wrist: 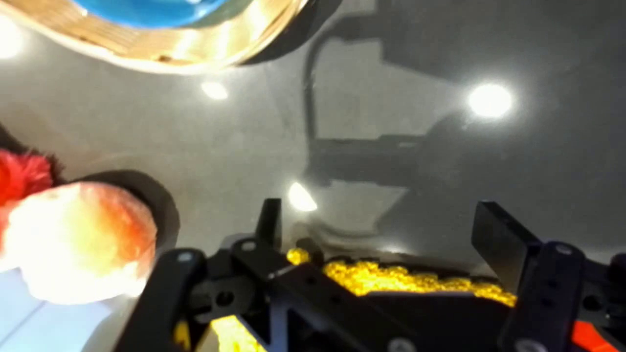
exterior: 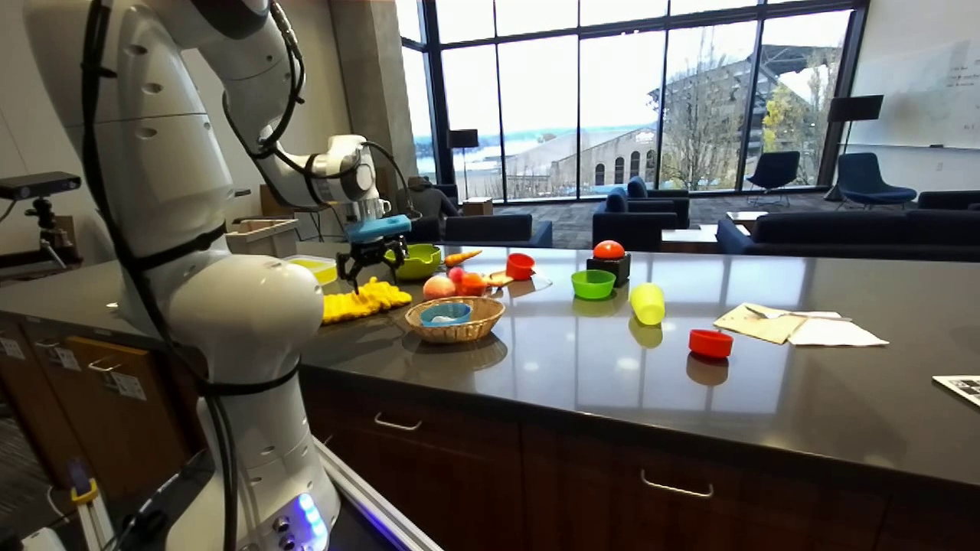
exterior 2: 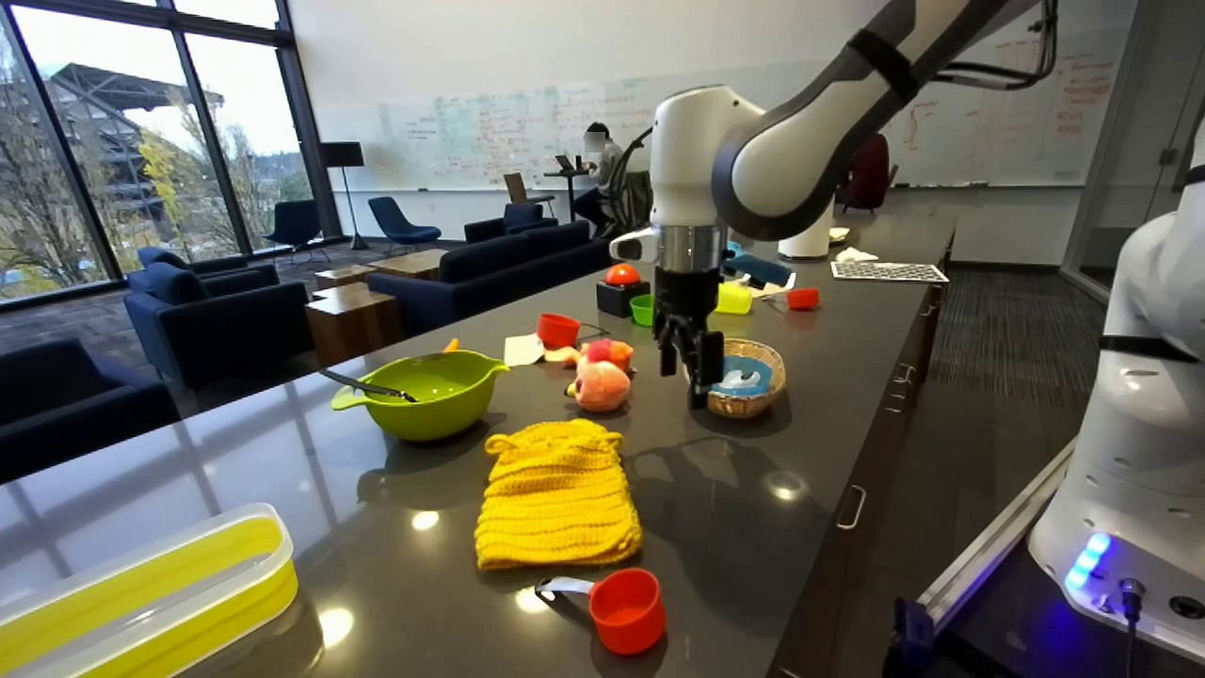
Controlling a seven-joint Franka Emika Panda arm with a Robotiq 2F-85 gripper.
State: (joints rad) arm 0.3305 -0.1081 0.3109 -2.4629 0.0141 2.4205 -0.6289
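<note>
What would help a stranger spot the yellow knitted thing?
Start at the long, dark, glossy counter. In an exterior view, the yellow knitted piece lies between the green bowl and a red measuring cup. Its chunky, ribbed knit sets it apart from the smooth yellow container nearby.

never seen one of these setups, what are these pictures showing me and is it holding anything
The robot arm is the big white jointed machine; the black two-fingered tool at its end is the gripper. Two pictures are taken from outside the robot, from different places. The close-up is taken from its wrist, so the gripper looms along the bottom edge. On the dark counter lie a yellow knitted piece, a wicker basket with a blue bowl inside, a lime-green bowl, a red measuring cup and plush toys, among other things. Nothing is held: the gripper's fingers stand apart above the counter.
</note>
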